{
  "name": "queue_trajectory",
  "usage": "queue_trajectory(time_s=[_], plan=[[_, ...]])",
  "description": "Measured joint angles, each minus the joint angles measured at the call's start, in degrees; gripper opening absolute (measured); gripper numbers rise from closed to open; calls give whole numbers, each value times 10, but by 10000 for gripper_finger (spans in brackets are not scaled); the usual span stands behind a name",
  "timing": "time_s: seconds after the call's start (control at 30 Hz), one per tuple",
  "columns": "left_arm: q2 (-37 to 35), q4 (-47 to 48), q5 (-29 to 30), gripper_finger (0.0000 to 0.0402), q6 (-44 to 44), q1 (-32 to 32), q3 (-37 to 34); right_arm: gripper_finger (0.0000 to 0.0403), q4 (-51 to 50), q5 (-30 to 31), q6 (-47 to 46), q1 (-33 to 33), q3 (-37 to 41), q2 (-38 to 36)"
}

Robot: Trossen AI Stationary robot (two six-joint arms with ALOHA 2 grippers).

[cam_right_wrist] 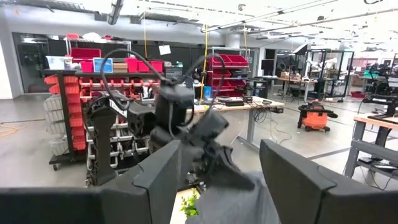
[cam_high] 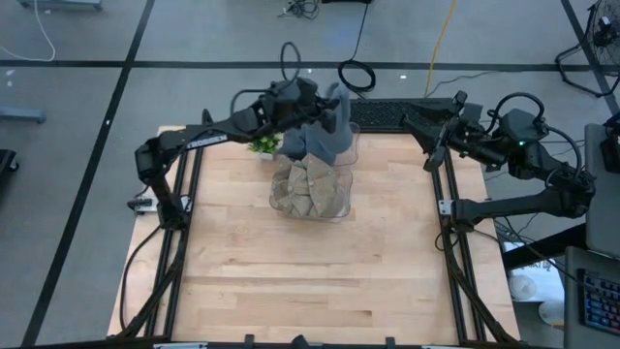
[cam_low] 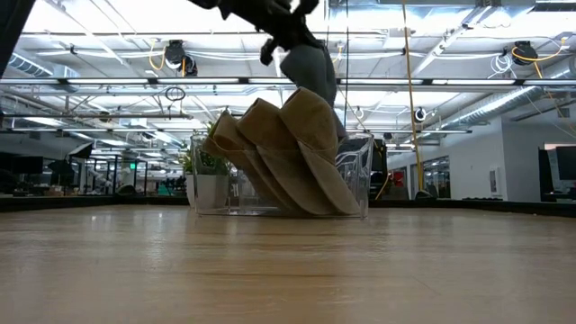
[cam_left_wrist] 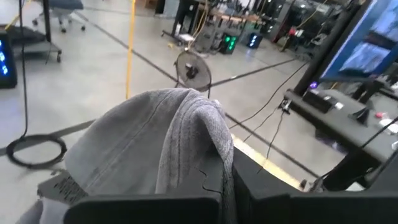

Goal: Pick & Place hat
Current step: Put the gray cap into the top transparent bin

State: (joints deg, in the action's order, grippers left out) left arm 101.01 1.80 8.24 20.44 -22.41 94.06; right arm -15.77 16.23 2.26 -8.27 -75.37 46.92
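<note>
The left gripper (cam_high: 325,109) is clenched on a grey hat (cam_high: 329,141), lifted above the clear bin (cam_high: 341,208) of tan hats (cam_high: 310,186). Placing remains. The right gripper (cam_high: 426,131) waits at three o'clock, fingers parted, grasping nothing.

Light is even and bright over the wooden table (cam_high: 310,262) in the high view, with only faint, soft shadows beside the clear bin (cam_high: 312,189). In the low view, rows of ceiling lights (cam_low: 135,67) blow out to white, so the tan hats (cam_low: 288,153) in the bin read partly backlit, and the near tabletop is soft and out of focus. The left wrist view is blurred throughout; the grey hat (cam_left_wrist: 155,149) fills its lower middle with hazy edges. In the right wrist view the 2 near fingers (cam_right_wrist: 158,177) are dark and soft, and the far shelving (cam_right_wrist: 81,93) is sharper.
</note>
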Motion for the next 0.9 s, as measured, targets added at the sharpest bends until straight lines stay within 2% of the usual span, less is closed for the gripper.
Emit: queue_trajectory(time_s=[0.37, 0.9], plan=[[62, -38, 45, 0, 7, 0, 0, 205, 0, -21, 0, 0, 0, 0], [123, -33, 46, 0, 24, 7, -4, 205, -4, -30, 0, 0, 0, 0]])
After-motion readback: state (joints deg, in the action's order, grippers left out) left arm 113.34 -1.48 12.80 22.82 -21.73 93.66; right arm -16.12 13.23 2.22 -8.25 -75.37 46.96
